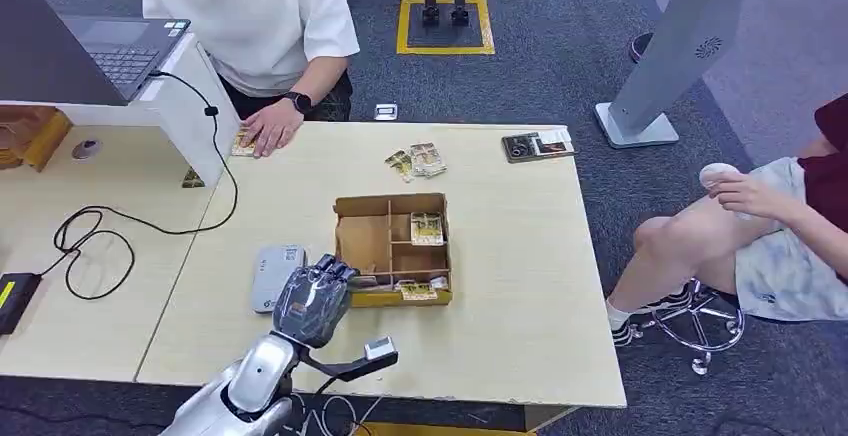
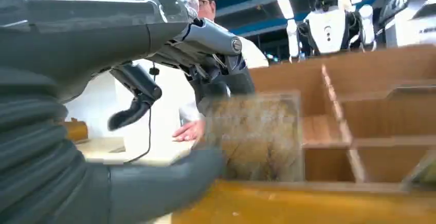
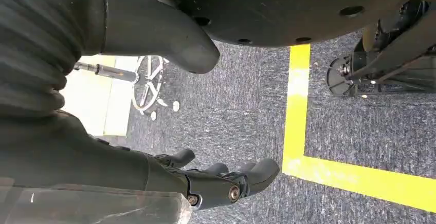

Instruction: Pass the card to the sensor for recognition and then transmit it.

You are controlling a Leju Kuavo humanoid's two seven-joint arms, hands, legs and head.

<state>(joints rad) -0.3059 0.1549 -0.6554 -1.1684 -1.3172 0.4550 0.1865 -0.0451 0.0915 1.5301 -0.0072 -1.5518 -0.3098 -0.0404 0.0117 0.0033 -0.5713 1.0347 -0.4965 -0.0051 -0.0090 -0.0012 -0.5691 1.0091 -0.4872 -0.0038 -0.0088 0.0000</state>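
Observation:
My left hand (image 1: pixel 312 301) hovers over the table at the front left corner of the brown compartment box (image 1: pixel 392 206). In the left wrist view this hand (image 2: pixel 154 59) pinches a blurred patterned card (image 2: pixel 257 136) between the thumb (image 2: pixel 164 190) and the fingers (image 2: pixel 216 72), in front of the box wall (image 2: pixel 308 203). The white-grey sensor (image 1: pixel 277 276) lies on the table just left of the hand. More cards lie inside the box (image 1: pixel 427 228). My right hand (image 3: pixel 103 152) hangs over the floor, fingers apart and holding nothing.
A person in white sits at the far side, one hand (image 1: pixel 268 128) on the table. Loose cards (image 1: pixel 418 161) and a dark booklet (image 1: pixel 538 144) lie farther back. A laptop (image 1: pixel 120 48) and black cable (image 1: pixel 95 231) are at the left. Another person sits at the right (image 1: pixel 760 226).

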